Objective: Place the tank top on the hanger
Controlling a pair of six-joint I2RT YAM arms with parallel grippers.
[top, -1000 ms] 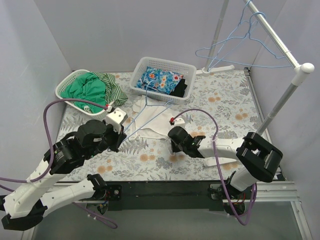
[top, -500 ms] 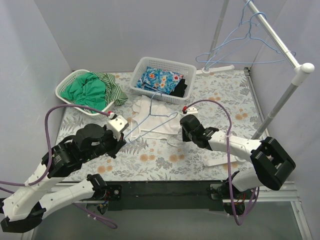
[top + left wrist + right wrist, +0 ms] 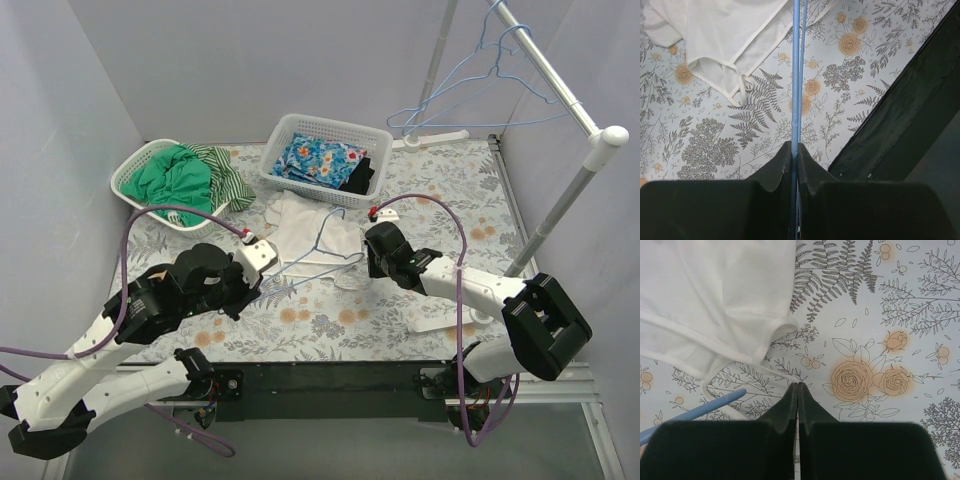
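Observation:
The white tank top [image 3: 300, 222] lies crumpled on the floral table in front of the baskets. My left gripper [image 3: 262, 266] is shut on the bottom wire of a pale-blue hanger [image 3: 322, 248], which reaches out over the tank top's near edge. In the left wrist view the wire [image 3: 796, 75] runs straight out of my gripper [image 3: 794, 146] past the tank top [image 3: 730, 35]. My right gripper [image 3: 368, 266] is at the top's right edge. In the right wrist view it [image 3: 798, 385] is shut on a thin strap of the tank top [image 3: 715, 290]; a hanger end [image 3: 695, 412] shows at left.
A white basket [image 3: 132, 166] with green and striped garments stands at back left. A second basket [image 3: 318, 126] holds blue floral cloth. A clothes rack [image 3: 560, 85] with spare hangers [image 3: 470, 90] stands at right, its base [image 3: 440, 318] on the table. The black table edge [image 3: 910, 110] is near.
My left arm has lowered the hanger a little over the tank top. My right gripper has moved up and right to the top's edge and pinched the strap.

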